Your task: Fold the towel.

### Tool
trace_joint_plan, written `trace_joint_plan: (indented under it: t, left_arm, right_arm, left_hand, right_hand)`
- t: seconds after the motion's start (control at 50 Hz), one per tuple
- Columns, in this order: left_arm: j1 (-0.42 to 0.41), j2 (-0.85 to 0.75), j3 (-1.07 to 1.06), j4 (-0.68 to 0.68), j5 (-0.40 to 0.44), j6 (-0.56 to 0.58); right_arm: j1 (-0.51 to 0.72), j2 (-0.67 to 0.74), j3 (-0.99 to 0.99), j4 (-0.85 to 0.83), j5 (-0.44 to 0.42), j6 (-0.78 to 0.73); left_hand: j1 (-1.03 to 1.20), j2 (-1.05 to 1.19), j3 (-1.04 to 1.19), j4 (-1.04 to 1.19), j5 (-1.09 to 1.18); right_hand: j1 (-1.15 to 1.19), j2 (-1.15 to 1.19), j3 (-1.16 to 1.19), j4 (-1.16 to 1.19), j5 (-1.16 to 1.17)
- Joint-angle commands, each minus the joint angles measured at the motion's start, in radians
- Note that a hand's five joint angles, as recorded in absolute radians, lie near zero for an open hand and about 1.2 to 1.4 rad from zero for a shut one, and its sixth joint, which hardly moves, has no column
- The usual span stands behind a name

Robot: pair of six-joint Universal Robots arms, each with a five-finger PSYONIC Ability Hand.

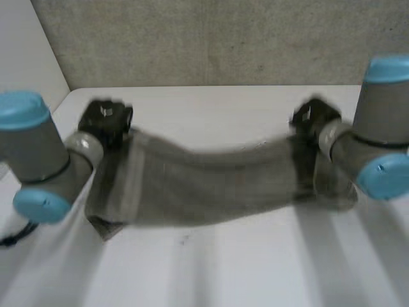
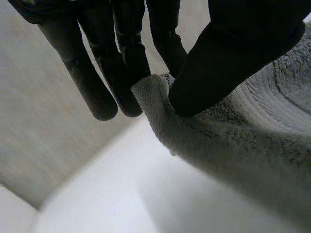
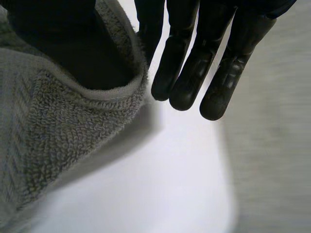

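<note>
Above the white table (image 1: 223,272), a grey towel (image 1: 204,182) is being held up by its 2 ends between the left hand (image 1: 105,120) and the right hand (image 1: 314,118). It is being stretched across the head view as a long band, sagging in the middle. Whether its lowest corner is touching the table cannot be told.

In the left wrist view, a small white label (image 2: 167,77) is being shown at the towel's corner. Dark marks are being carried on it, but they cannot be read. This corner is being pinched by the left hand, the thumb (image 2: 228,58) being pressed onto the cloth against the straight, smooth black fingers (image 2: 97,87).

In the right wrist view, the other end is being pinched at its hemmed edge. The cloth is being wrapped over the thumb (image 3: 53,43) and gripped against the nearest finger, while the other fingers (image 3: 194,73) are being kept straight and close together, clear of the cloth.

The towel's material is being shown as looped terry, thick and nubbly, with a flatter woven rim along the edge. The table is being shown as smooth and matt. A rough, speckled grey wall (image 1: 204,38) is standing behind it. The left arm (image 1: 38,153) and the right arm (image 1: 383,128) are being shown as grey cylinders with light-blue caps.
</note>
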Motion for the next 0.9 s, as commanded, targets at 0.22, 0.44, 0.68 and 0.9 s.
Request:
trace_joint_plan:
  t: [0.22, 0.44, 0.68, 0.9]
  left_arm:
    - [0.026, 0.077, 0.420, 0.282, -0.029, -0.210]
    - [0.074, 0.102, -0.058, 0.345, -0.015, -0.262]
    - [0.114, -0.035, -0.291, 0.429, -0.017, -0.256]
    - [0.129, 0.051, -0.365, 0.426, -0.012, -0.253]
  right_arm:
    - [-0.002, -0.180, -0.030, -0.736, -0.160, 0.064]
    - [-0.066, -0.180, 0.262, -0.433, -0.352, 0.081]
    - [-0.073, 0.050, 0.397, -0.388, -0.364, 0.096]
    - [-0.080, -0.056, 0.446, -0.393, -0.303, 0.528]
  left_hand:
    - [0.210, 0.181, 0.179, 0.179, 0.203]
    - [0.210, 0.181, 0.179, 0.179, 0.203]
    - [0.210, 0.181, 0.179, 0.179, 0.203]
    - [0.210, 0.181, 0.179, 0.179, 0.203]
  right_hand:
    - [0.423, 0.220, 0.210, 0.207, 0.231]
    - [0.423, 0.220, 0.210, 0.207, 0.231]
    - [0.083, -0.120, -0.130, -0.133, -0.109]
    - [-0.403, -0.607, -0.617, -0.619, -0.595]
